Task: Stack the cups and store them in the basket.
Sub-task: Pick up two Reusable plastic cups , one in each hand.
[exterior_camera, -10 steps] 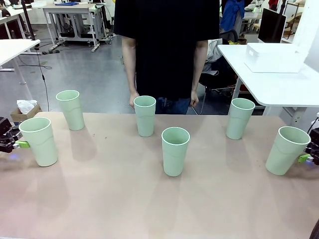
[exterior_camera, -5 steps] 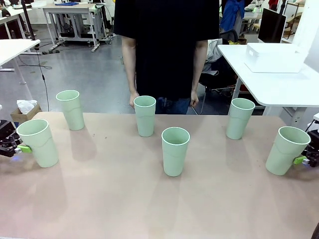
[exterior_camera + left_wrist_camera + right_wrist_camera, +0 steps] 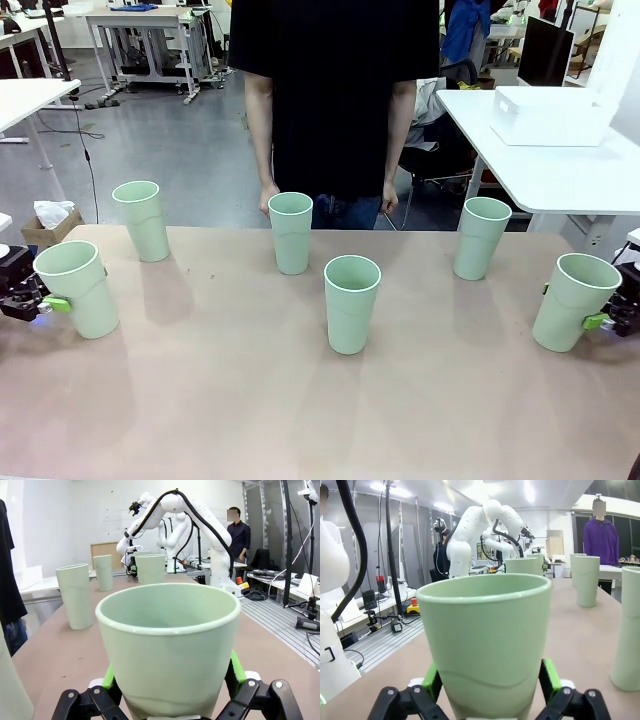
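Your left gripper was squeezed tight on the left cup, and your right gripper on the right cup. Both pointed mouth up, leaning a bit outward. The four other cups stood straight on the table between them.

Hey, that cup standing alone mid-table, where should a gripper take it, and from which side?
Probably clamp the middle cup across its wall below the wider rim, coming level from the robot's side: it stands upright, tapering downward, with open table in front.
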Controlling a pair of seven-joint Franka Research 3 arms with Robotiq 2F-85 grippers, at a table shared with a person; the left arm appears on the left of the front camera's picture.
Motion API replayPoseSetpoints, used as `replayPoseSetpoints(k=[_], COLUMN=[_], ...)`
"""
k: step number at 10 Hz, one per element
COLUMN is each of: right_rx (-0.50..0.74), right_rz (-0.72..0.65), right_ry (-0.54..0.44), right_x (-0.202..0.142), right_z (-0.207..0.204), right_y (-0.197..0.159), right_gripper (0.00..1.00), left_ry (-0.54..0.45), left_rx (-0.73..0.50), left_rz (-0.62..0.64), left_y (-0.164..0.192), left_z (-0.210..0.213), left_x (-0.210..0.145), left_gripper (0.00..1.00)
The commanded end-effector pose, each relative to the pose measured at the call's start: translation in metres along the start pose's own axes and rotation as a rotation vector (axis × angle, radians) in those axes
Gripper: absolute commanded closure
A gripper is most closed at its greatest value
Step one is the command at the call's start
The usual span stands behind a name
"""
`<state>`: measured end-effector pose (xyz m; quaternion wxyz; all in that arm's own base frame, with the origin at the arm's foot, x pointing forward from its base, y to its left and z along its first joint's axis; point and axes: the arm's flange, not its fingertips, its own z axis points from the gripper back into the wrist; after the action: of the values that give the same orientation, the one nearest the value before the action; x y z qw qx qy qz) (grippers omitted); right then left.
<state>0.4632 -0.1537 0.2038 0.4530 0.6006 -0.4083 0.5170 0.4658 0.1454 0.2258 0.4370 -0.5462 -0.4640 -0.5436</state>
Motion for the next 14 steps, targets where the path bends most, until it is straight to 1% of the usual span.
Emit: replayPoseSetpoints(k=[1,7,9,10,11,12,13,14], right_rx=[-0.022,-0.043,-0.043,-0.037,-0.042,-0.046,-0.046,-0.05], right_rz=[0.053,0.056,0.058,0.06,0.047,0.044,0.043,0.042], right_ry=[0.003,-0.012,-0.013,-0.004,-0.002,-0.004,-0.008,-0.007], right_x=[0.0056,0.0058,0.0064,0.006,0.0057,0.0057,0.0057,0.0059], right_z=[-0.0128,-0.0193,-0.0203,-0.0196,-0.0191,-0.0183,-0.0178,-0.0172], right_y=[0.0076,0.0075,0.0076,0.0076,0.0069,0.0066,0.0067,0.007], right_gripper=[0.0,0.0,0.0,0.0,0.2,0.2,0.4,0.22], left_ry=[0.0,0.003,-0.001,-0.003,-0.005,0.0,-0.003,-0.008], left_rx=[-0.016,0.003,0.043,0.016,0.005,0.004,0.003,0.004], left_rz=[-0.035,-0.048,-0.033,-0.031,-0.021,-0.019,-0.019,-0.022], left_y=[-0.0194,-0.0155,-0.014,-0.0144,-0.0151,-0.015,-0.015,-0.0148], left_z=[-0.0087,-0.0152,-0.0147,-0.0142,-0.0142,-0.0144,-0.0144,-0.0145], left_x=[-0.0114,-0.0165,-0.0157,-0.0155,-0.0151,-0.0146,-0.0145,-0.0135], left_gripper=[0.0,0.0,0.0,0.0,0.19,0.19,0.37,0.23])
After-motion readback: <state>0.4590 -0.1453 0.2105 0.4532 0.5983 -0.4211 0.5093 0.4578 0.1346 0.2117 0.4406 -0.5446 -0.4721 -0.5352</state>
